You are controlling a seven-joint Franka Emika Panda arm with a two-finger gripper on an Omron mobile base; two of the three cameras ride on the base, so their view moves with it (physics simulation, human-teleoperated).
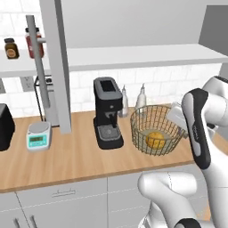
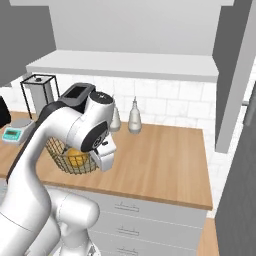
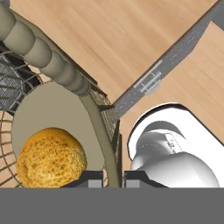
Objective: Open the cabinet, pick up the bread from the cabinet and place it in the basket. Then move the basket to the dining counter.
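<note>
One small yellow-orange bread (image 1: 155, 140) lies at the bottom of the tan wire basket (image 1: 147, 124) in the left base view, the basket standing on the wood counter (image 1: 67, 162) just to the right of a black coffee machine (image 1: 107, 112). Two pale bottles (image 1: 141, 97) stand behind the basket against the white tile wall. A digital scale (image 1: 38, 135) sits further left, beside the edge of an opened light-grey cabinet (image 1: 57, 67) door with its long silver bar handle (image 1: 37, 62). Two jars (image 1: 11, 48) rest on the shelf inside. The white arm reaches down at the basket's right side.

From the right base view, the arm bends over the basket (image 2: 75, 162), whose near rim it partly hides; the bread (image 2: 76, 158) glows through the mesh. The same bottles (image 2: 134, 118) stand behind on the counter (image 2: 160, 165), and grey drawers (image 2: 125, 207) run beneath.

In the hand view, the gripper (image 3: 113, 177) is clamped on the basket's wire rim (image 3: 98, 127), its two dark tips pressed close on either side of the wire. The bread (image 3: 51, 158) sits just inside, near the fingertips.
</note>
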